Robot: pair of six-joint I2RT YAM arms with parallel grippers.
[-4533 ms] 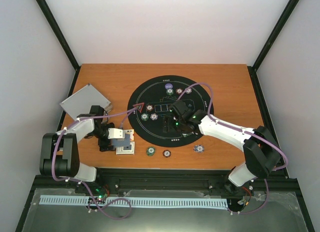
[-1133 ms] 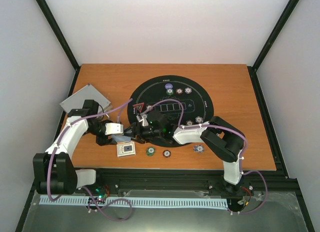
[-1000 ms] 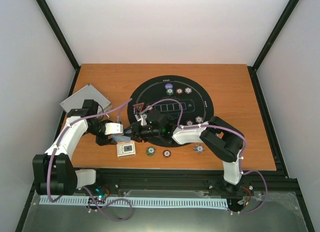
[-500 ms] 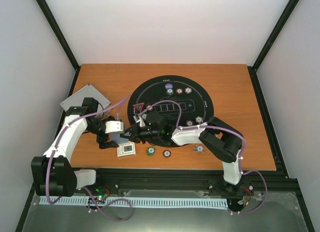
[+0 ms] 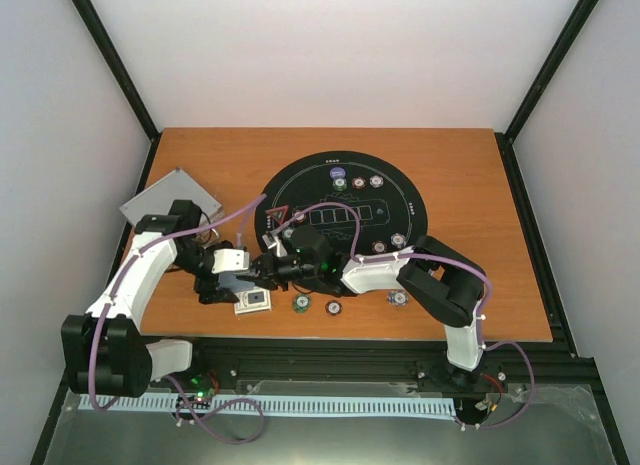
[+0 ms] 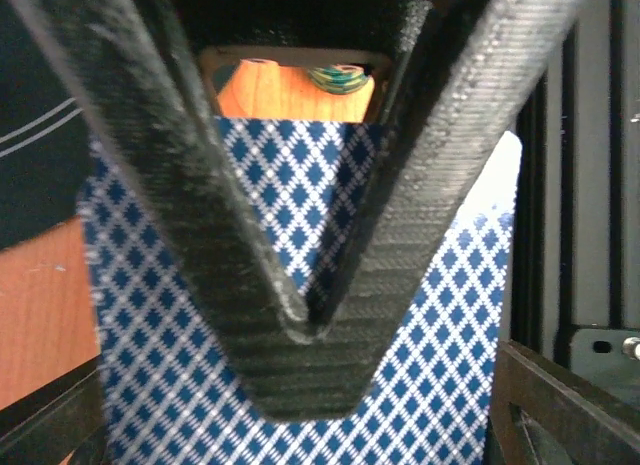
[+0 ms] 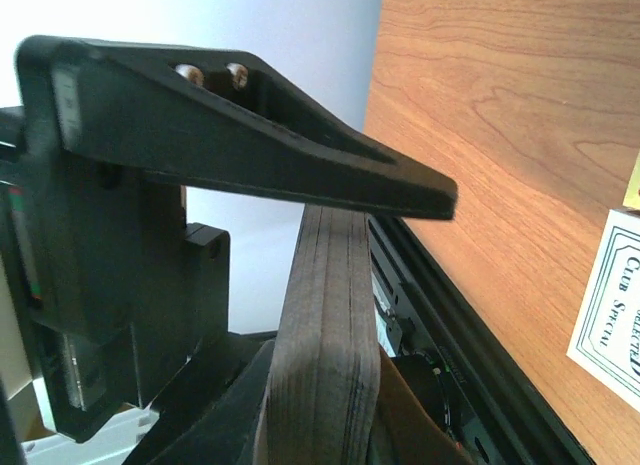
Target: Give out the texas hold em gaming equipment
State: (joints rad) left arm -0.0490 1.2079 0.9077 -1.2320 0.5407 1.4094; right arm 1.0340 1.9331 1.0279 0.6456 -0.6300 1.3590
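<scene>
Since the frame some four seconds back, the right arm has swung off the middle of the mat toward 9 o'clock. The right end effector now meets the left end effector just outside the mat's 8 o'clock rim, with the deck of playing cards between them.

From above, both arms converge over the wooden surface, just beyond the card box, which lies flat at 6 o'clock of the meeting point. Three poker chips sit on the surface at 3 o'clock of the box, and more ring the mat. A silver case lies well apart at 10 o'clock. The pose reads as a hand-over of the deck, but this view is too small to show either grip.

In the left wrist view, blue-and-white diamond card backs fill the frame behind dark bars meeting in a V. The left end effector is released, not clenched. A green chip shows through the gap at 12 o'clock.

Only the right wrist view shows the deck edge-on, standing between the upper finger and the lower one. The right end effector is grasping it, clear of the surface. It is probably held aloft so that cards can be carried to the mat. The box's printed label shows at 4 o'clock.
</scene>
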